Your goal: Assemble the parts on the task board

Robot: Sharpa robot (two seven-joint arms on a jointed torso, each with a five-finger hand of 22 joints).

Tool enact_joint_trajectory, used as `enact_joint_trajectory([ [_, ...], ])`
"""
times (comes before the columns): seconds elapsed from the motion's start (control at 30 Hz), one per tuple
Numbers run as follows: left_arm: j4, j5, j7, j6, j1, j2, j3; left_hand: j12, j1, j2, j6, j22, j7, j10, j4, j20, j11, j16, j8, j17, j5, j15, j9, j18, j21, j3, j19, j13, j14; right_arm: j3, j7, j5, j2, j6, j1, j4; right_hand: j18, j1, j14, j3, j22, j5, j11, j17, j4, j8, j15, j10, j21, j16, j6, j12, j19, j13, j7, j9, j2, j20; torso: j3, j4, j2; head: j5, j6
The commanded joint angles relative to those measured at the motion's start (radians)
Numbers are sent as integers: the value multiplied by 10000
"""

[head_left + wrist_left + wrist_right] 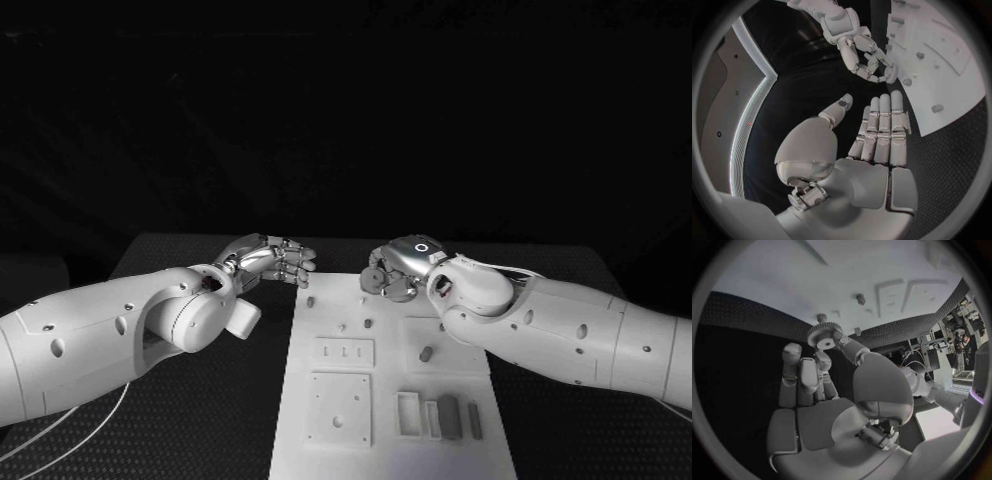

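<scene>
Nearest the head camera, the white rectangular task board (387,400) shows a row of grey block parts (447,415) lying along its near edge and a small grey peg (426,353) standing mid-board. My right hand (401,268) hovers over the board's far end, pinching a round toothed grey gear (823,335) between thumb and fingertips. My left hand (873,145) holds nothing, fingers straight and together, just off the board's far left corner. I judge I'm mid-placement of the gear. Next I'd need to line its centre hole over one of the short posts (821,317) on the board and lower it squarely.
</scene>
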Motion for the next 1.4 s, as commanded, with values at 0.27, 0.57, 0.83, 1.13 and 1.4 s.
enact_joint_trajectory([
  [0.27,-32,-20,80,77,11,80,9,-48,-25,-21,-14,13,65,3,67,48,71,-64,-71,23,-32,14,17,205,-46,12,-36,23,57,-171,175,-192,583,92,-256,-196,268,49,84,28,127,13,17,13,89,-46,-16,51,1,55,1094,41,94,-30,138,71,-126,-28,-12,70,13,-2,-29],
  [0.57,-14,-20,78,87,11,58,9,-55,-24,-16,-13,17,65,6,69,48,71,-72,-74,31,-31,14,20,205,-49,12,-36,30,60,-198,187,-247,693,146,-291,-294,268,49,104,33,125,10,25,36,111,-72,-11,51,-6,62,1068,44,106,-43,147,67,-120,-34,-17,26,13,13,-33],
  [0.83,-23,-20,75,97,11,61,9,-62,-24,-17,-13,20,65,8,69,48,71,-79,-76,38,-32,14,24,205,-52,11,-36,36,61,-230,121,-355,830,100,-366,-633,268,49,99,31,125,9,30,24,115,-85,-8,50,-9,60,1055,46,111,-49,152,65,-131,-36,-9,59,9,-7,-50],
  [1.13,-36,-20,72,106,11,65,9,-69,-25,-16,-13,24,65,9,70,48,71,-87,-78,46,-32,15,27,205,-54,9,-36,42,63,-244,170,-317,952,215,-493,-779,268,57,108,29,126,8,34,34,110,-98,-3,49,-13,64,1045,49,114,-55,156,64,-159,-40,-4,34,7,42,-94],
  [1.4,-27,-20,64,106,11,40,9,-75,-23,-15,-13,27,65,11,69,48,71,-93,-81,52,-32,15,30,205,-57,9,-36,47,65,-255,192,-260,980,419,-505,-901,268,54,96,22,126,7,39,11,113,-111,2,48,-18,57,1034,52,116,-61,162,63,-194,-42,-11,32,3,45,-111],
])
